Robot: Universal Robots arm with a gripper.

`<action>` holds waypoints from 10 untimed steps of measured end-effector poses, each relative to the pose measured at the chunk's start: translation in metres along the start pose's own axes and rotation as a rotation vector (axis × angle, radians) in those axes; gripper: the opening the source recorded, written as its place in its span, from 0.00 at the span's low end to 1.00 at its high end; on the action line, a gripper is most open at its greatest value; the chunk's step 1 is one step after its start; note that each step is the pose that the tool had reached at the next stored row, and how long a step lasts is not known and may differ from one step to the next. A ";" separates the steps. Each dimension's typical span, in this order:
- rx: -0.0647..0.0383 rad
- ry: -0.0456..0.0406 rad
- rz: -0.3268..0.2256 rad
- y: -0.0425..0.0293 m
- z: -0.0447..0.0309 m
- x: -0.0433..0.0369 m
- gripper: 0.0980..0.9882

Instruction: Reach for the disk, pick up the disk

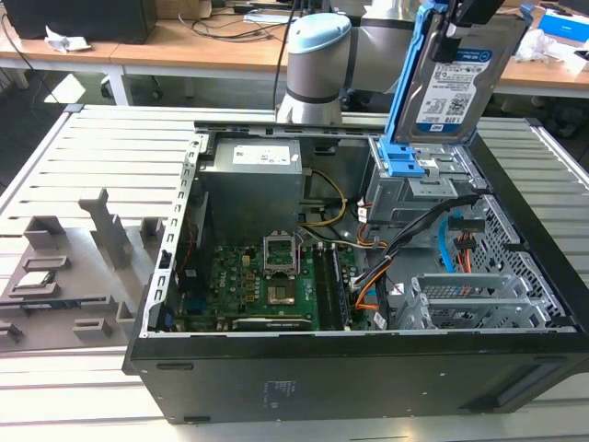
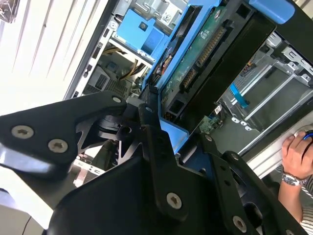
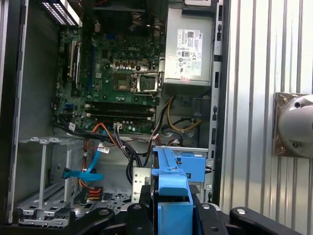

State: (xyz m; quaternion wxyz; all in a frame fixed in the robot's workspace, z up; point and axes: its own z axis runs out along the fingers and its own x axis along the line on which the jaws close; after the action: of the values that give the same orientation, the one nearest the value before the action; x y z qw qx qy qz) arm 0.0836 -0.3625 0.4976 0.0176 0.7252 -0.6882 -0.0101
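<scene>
The disk (image 1: 456,83) hangs in the air above the far right corner of the open computer case (image 1: 368,387), tilted almost upright. Its silver face and white-and-blue label show, with a bright blue frame along its edges. My gripper (image 1: 453,32) is shut on its upper end. In the second wrist view the disk (image 2: 205,54) shows its green circuit-board side, and the gripper (image 2: 176,132) clamps the blue frame between black fingers (image 2: 151,132). In the first wrist view the disk's blue edge (image 3: 172,191) sits inside the gripper (image 3: 173,208).
Below the disk a drive cage has a small blue latch on it. The case also holds a motherboard (image 1: 267,285), a power supply (image 1: 253,184), orange and blue cables and a silver bay (image 1: 469,299). Grey fixtures (image 1: 64,267) stand on the slatted table. A person's hand (image 2: 297,152) rests nearby.
</scene>
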 end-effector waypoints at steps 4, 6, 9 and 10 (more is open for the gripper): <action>0.000 0.0000 0.000 0.0002 0.0000 0.0033 0.30; 0.000 0.0000 0.000 0.0004 0.0001 0.0066 0.30; 0.000 0.0001 0.000 0.0006 0.0001 0.0114 0.30; 0.000 0.0000 0.000 0.0006 0.0001 0.0121 0.30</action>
State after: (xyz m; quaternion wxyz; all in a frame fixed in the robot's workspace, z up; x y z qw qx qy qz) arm 0.0836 -0.3747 0.4976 0.0176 0.7252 -0.6882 -0.0101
